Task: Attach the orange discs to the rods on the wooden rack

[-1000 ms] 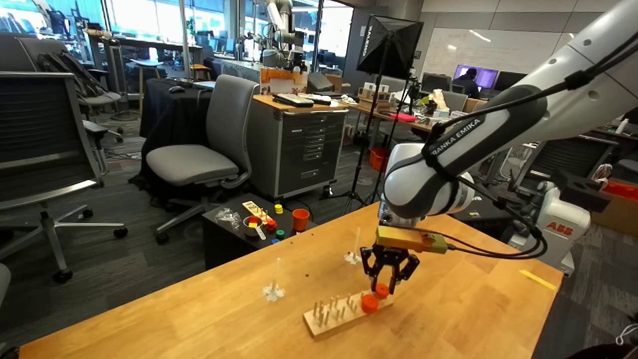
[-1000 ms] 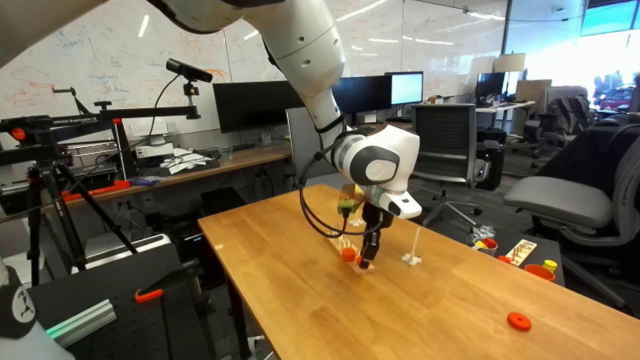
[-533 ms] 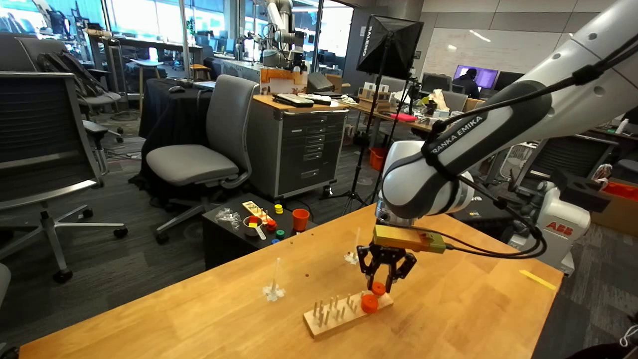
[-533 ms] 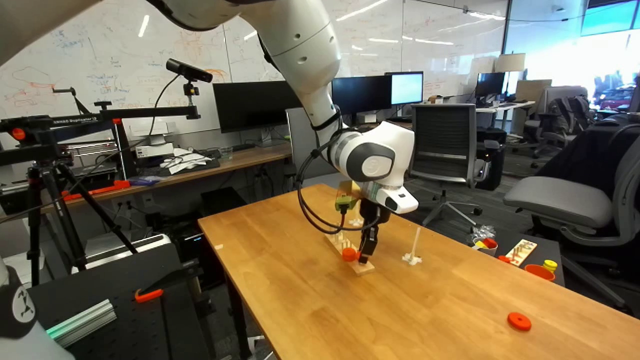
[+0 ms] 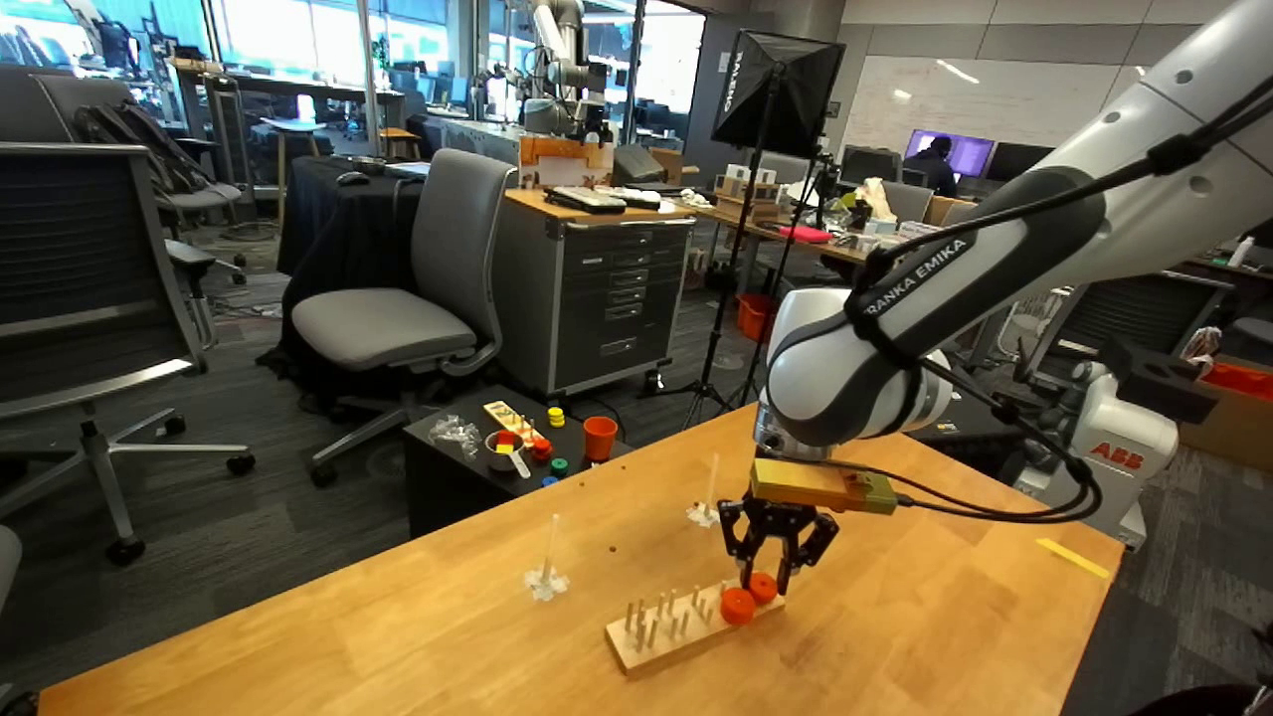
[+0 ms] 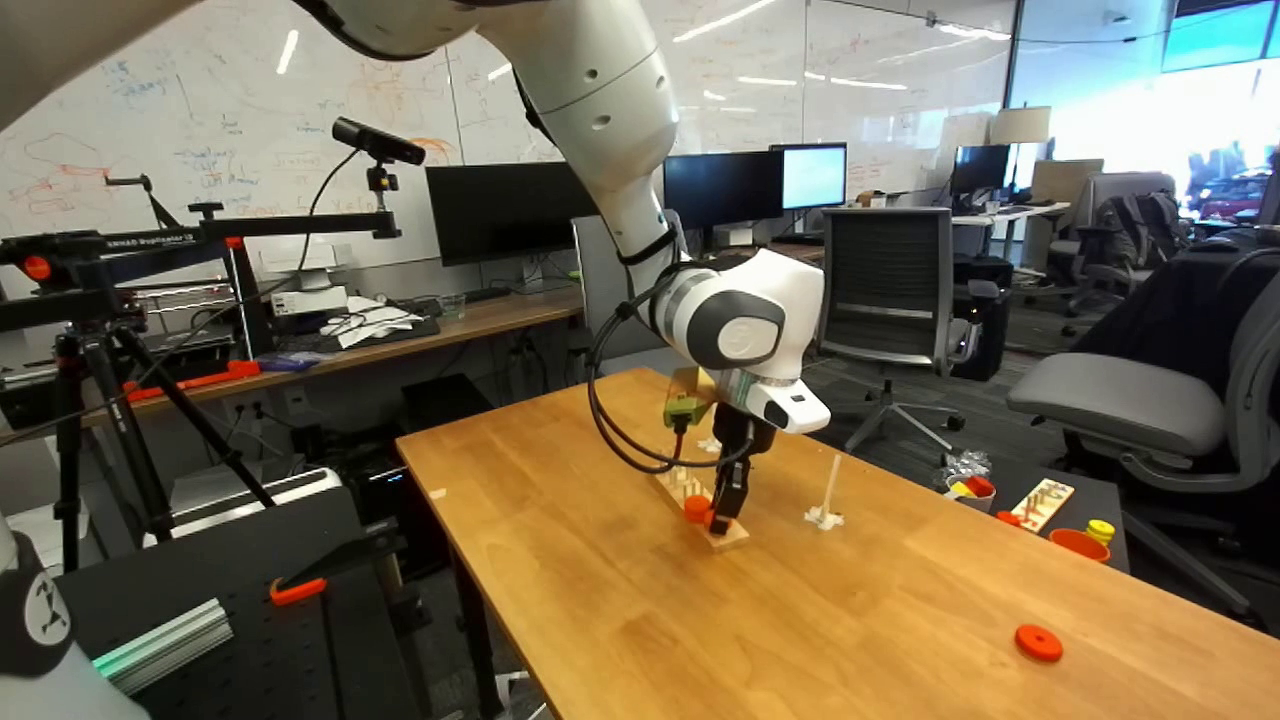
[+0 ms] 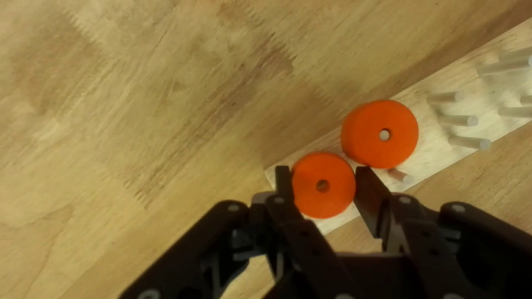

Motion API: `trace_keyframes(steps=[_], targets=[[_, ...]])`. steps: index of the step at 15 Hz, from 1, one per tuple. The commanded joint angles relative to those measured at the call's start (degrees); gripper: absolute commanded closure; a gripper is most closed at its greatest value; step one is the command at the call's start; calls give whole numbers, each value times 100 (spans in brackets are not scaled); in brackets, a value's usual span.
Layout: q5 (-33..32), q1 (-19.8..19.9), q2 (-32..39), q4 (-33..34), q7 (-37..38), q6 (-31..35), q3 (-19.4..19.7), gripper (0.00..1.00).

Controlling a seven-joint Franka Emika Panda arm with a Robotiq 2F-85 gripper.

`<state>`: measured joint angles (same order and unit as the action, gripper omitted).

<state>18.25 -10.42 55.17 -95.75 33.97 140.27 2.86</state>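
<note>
Currently, on table [image 5: 448, 636], wooden rack [image 7: 432, 155] could skid under off-axis push. Gripper [image 7: 324, 182] clasps orange disc [image 7: 323, 199] over rack's end, height unclear; opening finger [image 7: 369, 187] could knock seated disc [image 7: 374, 147] just beside. That clasped disc may jam if hole [image 7: 322, 185] is misaligned. Exterior view adds loose disc [image 6: 1038, 642], absent from wrist view; only wrist view shows holes: tip of rod [image 7: 384, 135] inside seated disc's, none clear in clasped one.

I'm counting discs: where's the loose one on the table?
In an exterior view, the loose disc lies flat on the table at lower right, below the orange cup in the picture.
</note>
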Motion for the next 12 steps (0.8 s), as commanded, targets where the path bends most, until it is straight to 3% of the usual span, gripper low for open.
trace_keyframes(steps=[1,12], targets=[[-59,97,-76,-127,-49,36,-78,83],[-93,103,18,-10,-29,31,-65,83]])
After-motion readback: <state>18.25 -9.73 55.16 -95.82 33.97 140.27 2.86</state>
